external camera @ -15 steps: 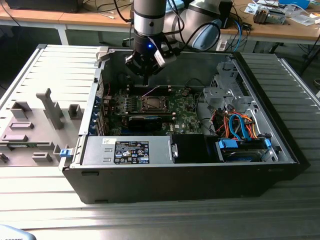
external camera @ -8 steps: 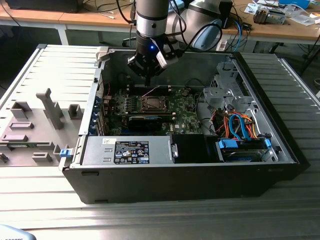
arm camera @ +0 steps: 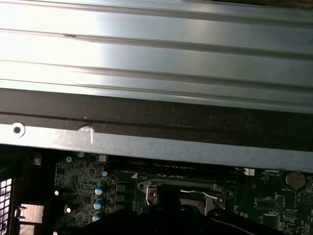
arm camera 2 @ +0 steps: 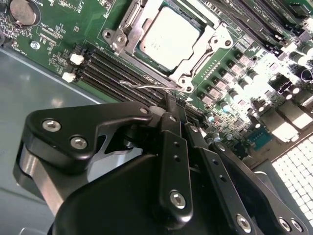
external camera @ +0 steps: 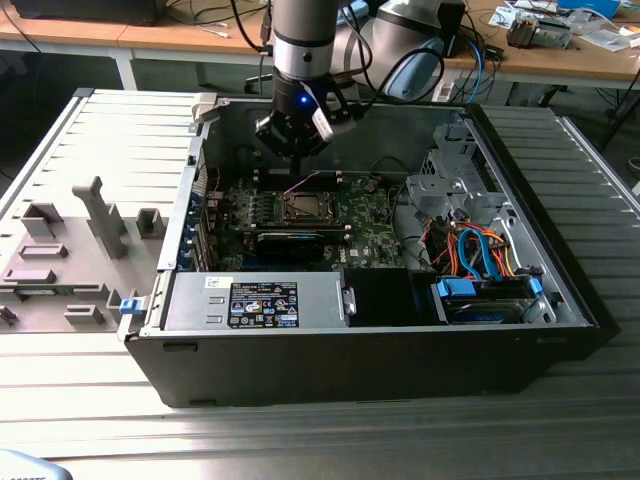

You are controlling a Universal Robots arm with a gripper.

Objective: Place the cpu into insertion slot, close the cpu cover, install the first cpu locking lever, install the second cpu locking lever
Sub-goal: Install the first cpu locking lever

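Note:
The cpu (arm camera 2: 168, 39) lies flat in the insertion slot (external camera: 303, 207) on the green motherboard, its dull silver top showing through the window of the cpu cover (arm camera 2: 211, 43), which is folded down over it. A thin wire locking lever (arm camera 2: 142, 86) stands raised at a slant from the socket's corner, out over the memory slots, and the lever (arm camera: 198, 192) also appears in the first wrist view. My gripper (arm camera 2: 175, 104) is shut, its black fingers pressed together with the tips right at that lever. They do not pinch it. In the exterior view, the gripper (external camera: 297, 160) hangs inside the open case just behind the socket.
Long black memory slots (arm camera 2: 117, 68) lie beside the socket, and a black card (external camera: 290, 243) lies in front of it. A power supply (external camera: 255, 303), a drive cage (external camera: 450, 190) and coloured cables (external camera: 480, 255) crowd the case. A grey case wall (arm camera: 156, 58) stands close by. A grey fixture (external camera: 80, 240) sits outside.

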